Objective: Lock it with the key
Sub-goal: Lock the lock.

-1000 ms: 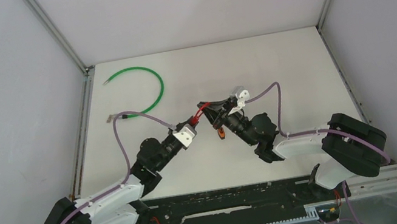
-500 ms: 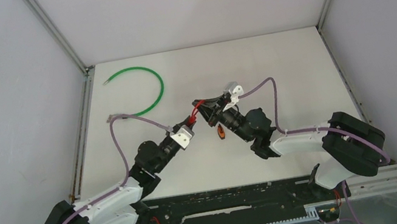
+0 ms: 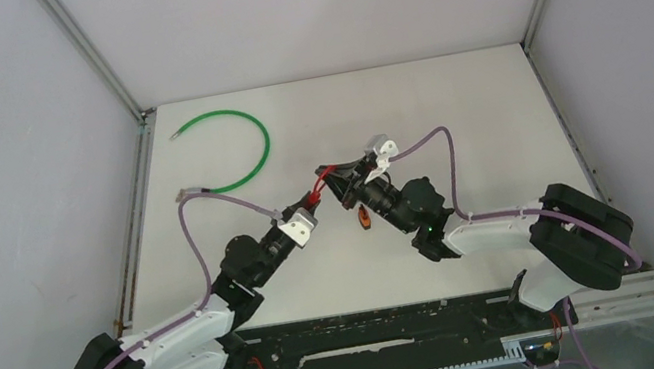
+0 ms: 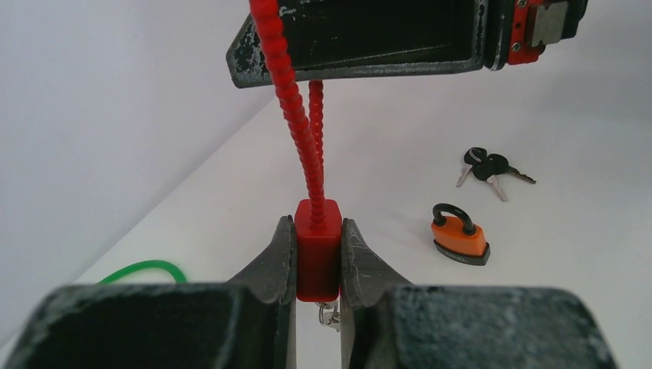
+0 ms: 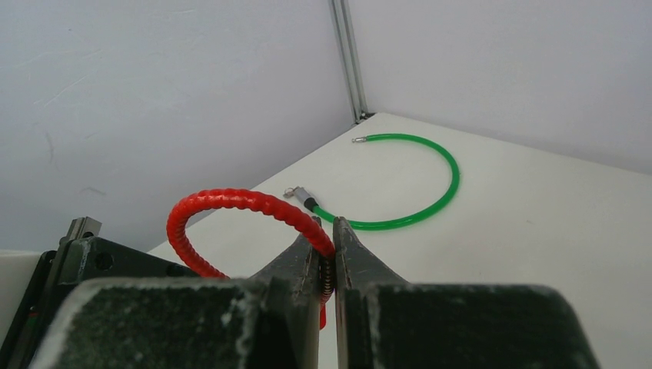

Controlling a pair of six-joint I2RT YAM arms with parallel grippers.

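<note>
A white table (image 3: pixel 451 102) fills the floor of a booth with plain grey walls (image 3: pixel 321 3), and metal posts (image 3: pixel 92 53) run up its two far corners. At the far left a green cable (image 3: pixel 266 139) lies in an open arc, well apart from both arms.

Over the middle of the table the two grippers meet. The left gripper (image 4: pixel 317 231) has its jaws clamped on the block of a red lock (image 4: pixel 317 257). The right gripper (image 5: pixel 327 238), jaws nearly together, pinches the lock's ribbed red loop (image 5: pixel 231 201).

On the table near them sits an orange padlock (image 4: pixel 459 236), with a bunch of keys (image 4: pixel 486 165) just beyond it. Neither gripper touches either one.

Seen from the left wrist, the right gripper's black finger (image 4: pixel 361 38) crosses the top of the view and hides where the loop runs.
</note>
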